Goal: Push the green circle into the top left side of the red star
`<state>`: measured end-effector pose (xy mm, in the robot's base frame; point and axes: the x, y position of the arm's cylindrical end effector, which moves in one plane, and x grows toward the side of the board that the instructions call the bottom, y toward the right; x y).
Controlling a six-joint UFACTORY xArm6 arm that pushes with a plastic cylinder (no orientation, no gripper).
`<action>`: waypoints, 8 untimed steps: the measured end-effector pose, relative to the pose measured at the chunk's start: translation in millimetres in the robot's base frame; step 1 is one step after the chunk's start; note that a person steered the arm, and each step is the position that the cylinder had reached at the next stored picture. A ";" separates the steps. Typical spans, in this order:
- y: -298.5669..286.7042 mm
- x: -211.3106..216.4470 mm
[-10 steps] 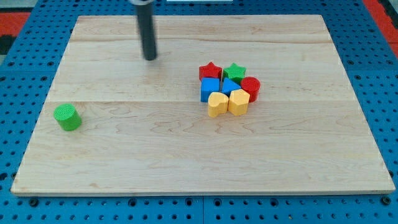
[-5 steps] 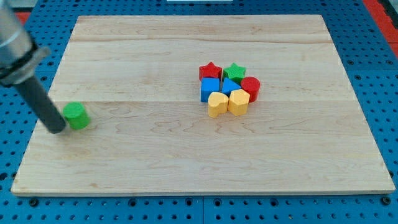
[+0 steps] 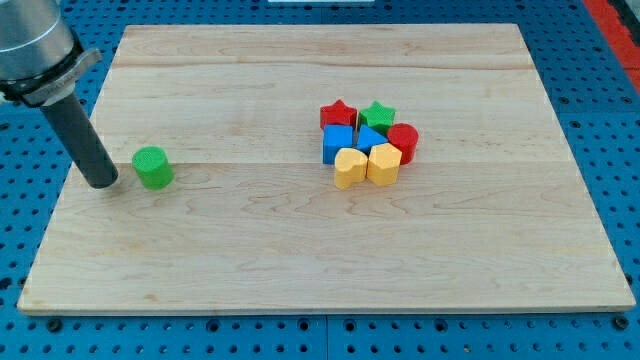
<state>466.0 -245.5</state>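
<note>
The green circle (image 3: pixel 153 167) sits on the wooden board at the view's left. My tip (image 3: pixel 103 184) stands just to its left, a small gap apart. The red star (image 3: pixel 339 113) is at the top left of a tight cluster right of the board's middle, far to the right of the green circle.
The cluster also holds a green star (image 3: pixel 378 114), a red circle (image 3: pixel 403 140), a blue cube (image 3: pixel 337 143), a second blue block (image 3: pixel 370 138), a yellow heart (image 3: pixel 350 167) and a yellow hexagon-like block (image 3: pixel 384 163). A blue pegboard (image 3: pixel 600 60) surrounds the board.
My tip swept from the board's top middle down to the left edge, then pushed the green circle rightward and a little upward.
</note>
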 end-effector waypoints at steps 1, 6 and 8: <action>25.9 1.4; 99.1 -40.7; 173.7 -91.1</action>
